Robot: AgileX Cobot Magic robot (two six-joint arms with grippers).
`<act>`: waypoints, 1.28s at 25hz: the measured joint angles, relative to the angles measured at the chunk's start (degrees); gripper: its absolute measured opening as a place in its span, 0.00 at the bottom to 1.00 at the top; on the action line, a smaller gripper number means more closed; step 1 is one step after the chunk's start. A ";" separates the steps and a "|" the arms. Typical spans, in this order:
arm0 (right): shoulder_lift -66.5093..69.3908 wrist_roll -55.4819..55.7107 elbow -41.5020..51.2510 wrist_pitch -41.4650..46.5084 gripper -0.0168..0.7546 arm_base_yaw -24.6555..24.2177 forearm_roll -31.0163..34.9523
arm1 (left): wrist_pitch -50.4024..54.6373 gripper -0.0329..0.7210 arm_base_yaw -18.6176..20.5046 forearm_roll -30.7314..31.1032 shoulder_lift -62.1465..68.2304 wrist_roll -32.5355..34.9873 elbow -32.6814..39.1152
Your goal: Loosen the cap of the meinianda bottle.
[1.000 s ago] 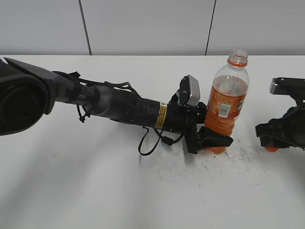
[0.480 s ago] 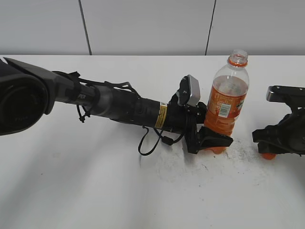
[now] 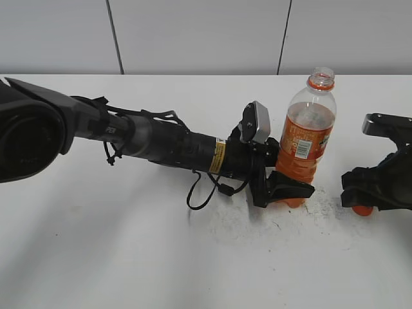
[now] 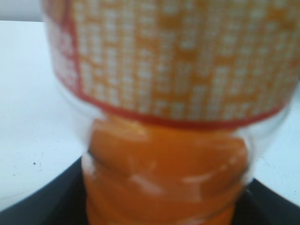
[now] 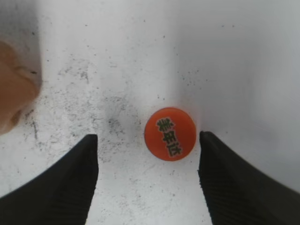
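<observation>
The meinianda bottle (image 3: pixel 306 138) stands upright on the white table, its mouth open with only the orange neck ring. My left gripper (image 3: pixel 288 191) is shut on the bottle's base; the left wrist view shows the bottle (image 4: pixel 168 140) filling the frame between the black jaws. The orange cap (image 5: pixel 169 133) lies flat on the table, print up, between the fingers of my right gripper (image 5: pixel 147 154), which is open and close above the table. In the exterior view the cap (image 3: pixel 364 209) peeks out under the right gripper (image 3: pixel 368 199), to the right of the bottle.
The white table (image 3: pixel 161 257) is scuffed with dark specks around the bottle's base. A grey panelled wall (image 3: pixel 193 32) runs behind the far edge. The left arm (image 3: pixel 148 138) stretches across the table from the left.
My right gripper has moved down and a little left near the table, and the cap now lies free on the surface between its open fingers. The left arm and bottle have not moved.
</observation>
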 joint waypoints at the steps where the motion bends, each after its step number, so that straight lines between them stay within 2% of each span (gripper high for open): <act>1: -0.31 0.00 0.00 0.24 0.66 0.00 0.00 | 0.00 0.74 0.00 0.00 0.00 0.00 0.00; 7: -8.00 0.00 0.01 4.84 0.66 0.00 0.47 | 1.96 0.91 0.17 2.44 0.25 -0.22 0.17; 10: -11.04 -0.05 0.01 6.81 0.66 0.00 0.47 | 2.17 0.94 0.53 3.46 0.24 -0.92 0.20; 16: -14.76 -0.05 0.06 7.85 0.66 0.00 0.29 | 2.83 0.94 2.38 9.03 -0.04 -5.07 0.20; 23: -15.33 -0.05 0.06 9.17 0.66 0.00 0.24 | 6.27 0.93 5.25 21.00 -4.44 -13.02 0.20; 28: -17.07 -0.05 0.06 9.29 0.66 0.00 0.24 | 7.72 0.90 7.04 22.78 -8.88 -20.84 0.20; 32: -21.37 -0.05 0.06 11.10 0.67 0.00 0.24 | 8.07 0.85 9.04 22.91 -13.30 -24.52 0.78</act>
